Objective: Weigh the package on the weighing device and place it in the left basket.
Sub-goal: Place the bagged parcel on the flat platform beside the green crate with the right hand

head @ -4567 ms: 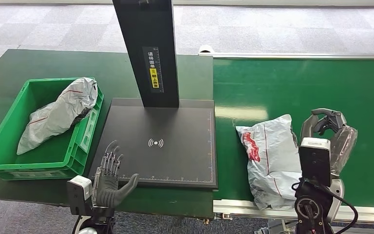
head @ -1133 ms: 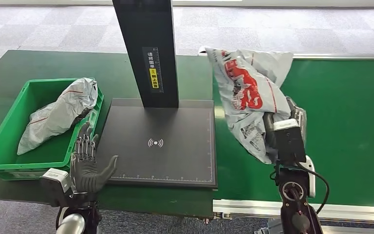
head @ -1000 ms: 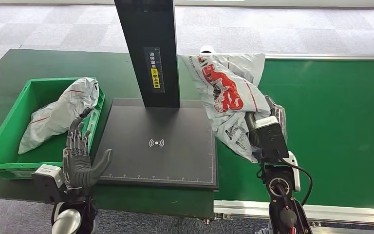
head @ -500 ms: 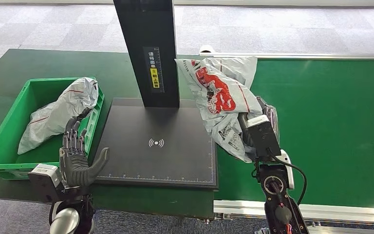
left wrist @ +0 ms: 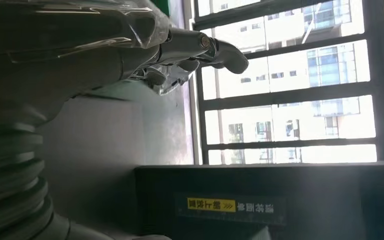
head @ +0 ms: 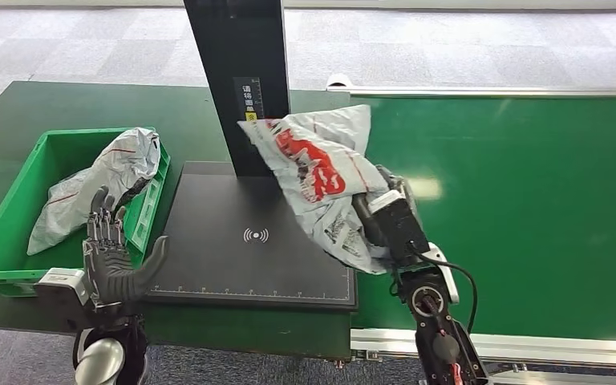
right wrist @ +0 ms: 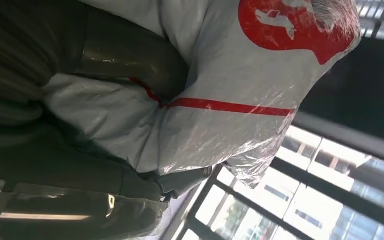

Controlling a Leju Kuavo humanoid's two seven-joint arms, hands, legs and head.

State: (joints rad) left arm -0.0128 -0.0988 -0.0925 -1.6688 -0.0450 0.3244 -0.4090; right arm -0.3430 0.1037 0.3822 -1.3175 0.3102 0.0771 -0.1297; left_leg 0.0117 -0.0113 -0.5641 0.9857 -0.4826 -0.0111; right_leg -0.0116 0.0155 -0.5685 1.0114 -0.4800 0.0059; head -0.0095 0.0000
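Note:
My right hand (head: 381,212) grips a grey plastic package (head: 317,176) with red print and holds it lifted over the right part of the black weighing device (head: 241,257). In the right wrist view the package (right wrist: 230,80) lies against the thick thumb (right wrist: 130,62), partly hiding the fingers. My left hand (head: 112,257) stands upright with fingers apart and holds nothing, at the scale's front left corner beside the green basket (head: 4,228). The left hand (left wrist: 80,45) is also seen from its wrist, fingers stretched out.
A second grey package (head: 100,188) lies in the green basket. The scale's black post (head: 237,80) rises just behind the held package. A green conveyor belt (head: 521,200) stretches to the right, with its metal edge rail (head: 529,349) along the front.
My right hand has lifted the package off the conveyor belt and carried it left until it hangs over the scale. My left hand has drifted left toward the basket.

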